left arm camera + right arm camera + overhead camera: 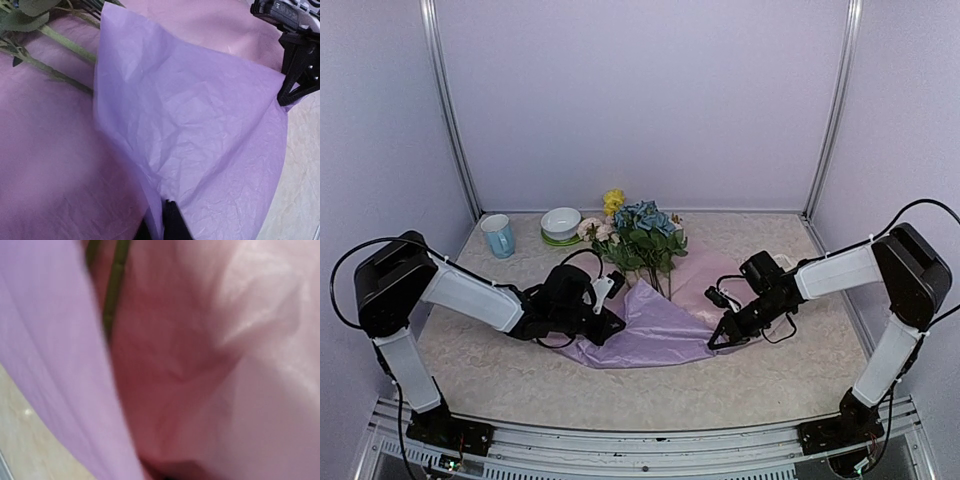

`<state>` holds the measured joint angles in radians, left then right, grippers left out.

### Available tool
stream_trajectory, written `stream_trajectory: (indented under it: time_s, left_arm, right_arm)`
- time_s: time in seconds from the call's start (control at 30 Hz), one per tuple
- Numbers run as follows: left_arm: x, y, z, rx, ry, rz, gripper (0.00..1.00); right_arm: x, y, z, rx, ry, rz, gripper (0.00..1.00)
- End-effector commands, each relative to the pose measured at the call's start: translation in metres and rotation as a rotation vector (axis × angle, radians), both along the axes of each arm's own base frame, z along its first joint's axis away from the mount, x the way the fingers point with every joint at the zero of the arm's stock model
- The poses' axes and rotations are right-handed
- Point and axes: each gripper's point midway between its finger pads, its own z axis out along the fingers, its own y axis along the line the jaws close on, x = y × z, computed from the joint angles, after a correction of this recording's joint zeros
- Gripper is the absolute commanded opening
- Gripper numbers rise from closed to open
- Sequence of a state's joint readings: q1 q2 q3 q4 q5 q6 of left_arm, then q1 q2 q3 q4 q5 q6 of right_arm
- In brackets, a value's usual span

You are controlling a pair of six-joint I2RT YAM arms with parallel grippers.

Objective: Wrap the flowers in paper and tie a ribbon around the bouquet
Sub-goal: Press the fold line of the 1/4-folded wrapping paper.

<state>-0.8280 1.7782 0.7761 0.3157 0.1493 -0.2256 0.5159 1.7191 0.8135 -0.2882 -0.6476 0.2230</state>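
The enclosure has pale lilac walls, and the tabletop (800, 385) carries a beige, lace-patterned cover. The paper (660, 330) lies at the centre of the tabletop, with its near portion folded up and over into a raised lilac flap. The flowers (640, 235) lie on the far part of the sheet, with heads toward the back wall and stems running toward the fold. In the left wrist view, the green stems pass under the edge of the flap.

The left hand (610, 322) is clenched on the left end of the flap, with the paper pinched between its fingers. The right hand (720, 342) is clenched on the right end of the flap, its black tips at the paper edge. The right wrist view is blurred and shows paper and two stems close to the lens, and a bit of the beige tabletop.

A light blue mug (499, 236) and a white bowl (561, 222) on a green saucer (552, 241) stand at the left rear, clear of the paper.
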Motion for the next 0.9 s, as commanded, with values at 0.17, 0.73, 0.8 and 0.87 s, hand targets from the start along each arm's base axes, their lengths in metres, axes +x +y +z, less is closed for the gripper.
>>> stream_trajectory:
  time_s: [0.17, 0.73, 0.8, 0.87]
  left_arm:
    - [0.022, 0.053, 0.012, 0.127, -0.03, 0.229, 0.54]
    - [-0.081, -0.006, -0.005, 0.269, 0.085, 0.03, 0.28]
    - [-0.075, 0.007, -0.022, 0.302, 0.124, 0.079, 0.2]
    - [-0.073, 0.02, -0.03, 0.305, 0.174, 0.124, 0.18]
  right_arm:
    - [0.007, -0.01, -0.008, -0.035, -0.013, -0.024, 0.0]
    - [0.008, -0.009, -0.012, -0.031, -0.011, -0.017, 0.0]
    - [0.006, -0.009, -0.012, -0.029, -0.01, -0.01, 0.0]
    - [0.004, -0.009, -0.013, -0.029, -0.008, -0.008, 0.0]
